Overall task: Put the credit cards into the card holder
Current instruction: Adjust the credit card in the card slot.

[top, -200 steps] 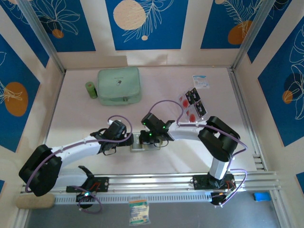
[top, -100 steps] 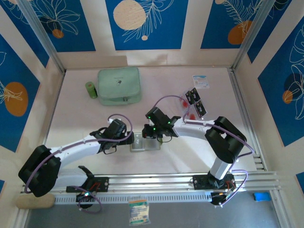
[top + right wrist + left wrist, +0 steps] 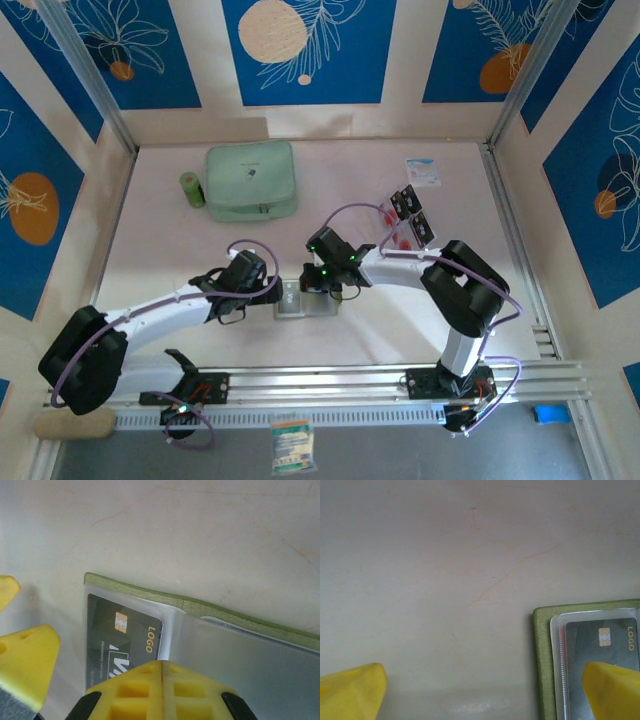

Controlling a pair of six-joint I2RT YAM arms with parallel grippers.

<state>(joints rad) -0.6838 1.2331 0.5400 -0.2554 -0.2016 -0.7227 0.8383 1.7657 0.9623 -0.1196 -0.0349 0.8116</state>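
Just changed: right gripper (image 3: pixel 320 283) drawn back a little toward the far right, still over the edge of the card holder (image 3: pixel 303 302). A second ago parked squarely over it, hiding most of it. Holder now lying open and pale on the table (image 3: pixel 170 240), between the two wrists. Half a second ago much the same pose; only a slight swing of the right elbow since. No shift of the left arm across the three looks.

Right wrist view: right gripper (image 3: pixel 162 672) with fingertips pressed flat together, nothing visibly pinched between them, tips at the near edge of the clear sleeve (image 3: pixel 240 655). Black card (image 3: pixel 107 625) with chip, "LOGO" and part of "VIP", seated under that plastic, inside the olive rim of the card holder (image 3: pixel 200 606). Cannot tell whether tips touching the sleeve or just above it.

Left wrist view: left gripper (image 3: pixel 483 677) spread wide, holding nothing. One finger over the corner of the card holder (image 3: pixel 542 645), the other out over bare table. Probably there to steady the holder.

Reading for the task: one card judged in, this step at or near its finish. Remaining cards (image 3: pixel 412 215) in a loose cluster at far right, well apart from the holder, partly behind the right arm's cable. Next, likely a trip back for another.
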